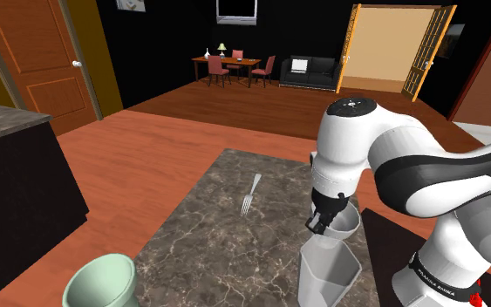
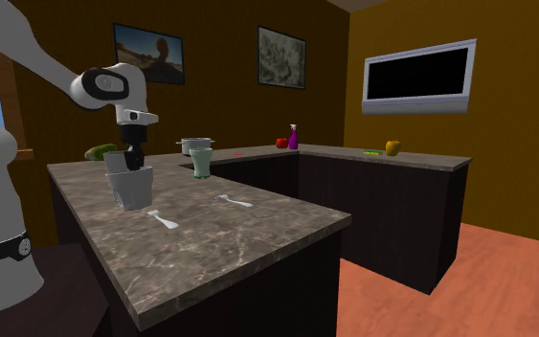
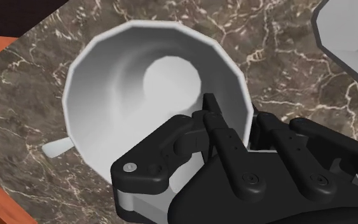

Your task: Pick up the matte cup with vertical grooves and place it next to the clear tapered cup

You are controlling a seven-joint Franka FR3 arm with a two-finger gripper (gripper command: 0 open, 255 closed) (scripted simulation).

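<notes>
Being pinched at its rim by the hand [image 3: 234, 121], the white cup [image 3: 139, 83] could be twisted loose or bumped against the neighbouring cup [image 3: 352, 38].

White cup [image 3: 126, 83], black gripper [image 3: 238, 127]; brown counter [image 1: 226, 227] veined pale; mint-green bowl [image 1: 102, 281] lower left of the shoulder view.

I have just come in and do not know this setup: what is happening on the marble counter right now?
The white robot arm's black gripper is shut on the rim of a white faceted cup, with one finger inside it and one outside. A pale grey tapered cup stands close beside it on the brown marble counter. A grey fork lies further away. I cannot tell whether the held cup is lifted off the counter.
</notes>
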